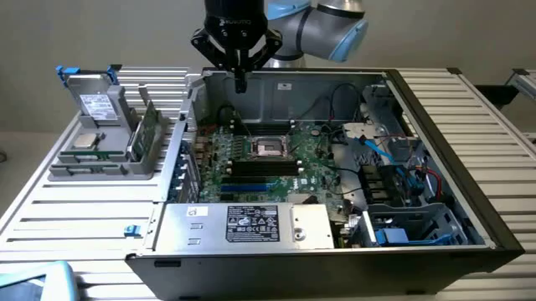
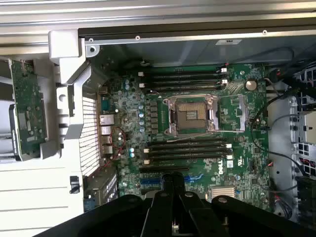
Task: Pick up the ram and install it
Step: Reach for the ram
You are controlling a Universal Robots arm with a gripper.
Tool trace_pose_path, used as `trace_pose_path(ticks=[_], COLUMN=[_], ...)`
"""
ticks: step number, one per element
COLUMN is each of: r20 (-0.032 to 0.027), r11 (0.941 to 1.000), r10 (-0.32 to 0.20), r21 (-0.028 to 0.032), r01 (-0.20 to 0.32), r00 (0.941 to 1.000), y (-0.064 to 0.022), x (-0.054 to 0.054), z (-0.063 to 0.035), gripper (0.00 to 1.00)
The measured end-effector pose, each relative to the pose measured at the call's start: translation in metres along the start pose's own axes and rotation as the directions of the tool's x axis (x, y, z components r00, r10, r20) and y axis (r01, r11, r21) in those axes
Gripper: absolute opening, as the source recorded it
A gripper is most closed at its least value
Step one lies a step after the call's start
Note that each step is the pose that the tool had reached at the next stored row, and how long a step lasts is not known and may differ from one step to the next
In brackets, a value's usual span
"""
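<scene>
1. Green and narrow, the ram (image 1: pixel 85 155) seems to lie flat in the grey tray (image 1: pixel 63 170), near the counter's (image 1: pixel 75 213) edge on the exterior view's left, so it can be reached from above.
2. Beside it a taller green card (image 1: pixel 148 130) stands upright in the same tray.
3. Jaws are together on nothing. The gripper (image 1: pixel 240 83) hangs over the open case, well apart from the tray.
4. In the wrist view the gripper (image 2: pixel 171 180) looks straight down on black slots (image 2: pixel 186 148) flanking the socket (image 2: pixel 191 114). All are bare, so nothing is installed yet.
5. With the case open side up, the slots face upward, which suits a downward push.
</scene>
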State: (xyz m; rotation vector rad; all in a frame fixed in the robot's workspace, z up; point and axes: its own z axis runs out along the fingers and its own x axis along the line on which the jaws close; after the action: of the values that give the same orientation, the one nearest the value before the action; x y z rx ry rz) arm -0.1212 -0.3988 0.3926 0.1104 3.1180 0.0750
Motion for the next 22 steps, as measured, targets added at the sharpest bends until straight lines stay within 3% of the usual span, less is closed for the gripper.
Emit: trace_pose_path(ticks=[13, 15, 22], r20=[0.0005, 0.0049, 0.0093], r11=[1.0, 1.0, 1.0], r10=[0.0, 0.0, 0.0], r21=[0.0001, -0.0002, -0.0007], r01=[0.0, 0.0, 0.0], r00=[1.0, 1.0, 1.0], y=[-0.0001, -0.0005, -0.0027], x=[0.001, 0.007, 0.038], z=[-0.0001, -0.0002, -0.0009], gripper=[0.11, 0.11, 0.11])
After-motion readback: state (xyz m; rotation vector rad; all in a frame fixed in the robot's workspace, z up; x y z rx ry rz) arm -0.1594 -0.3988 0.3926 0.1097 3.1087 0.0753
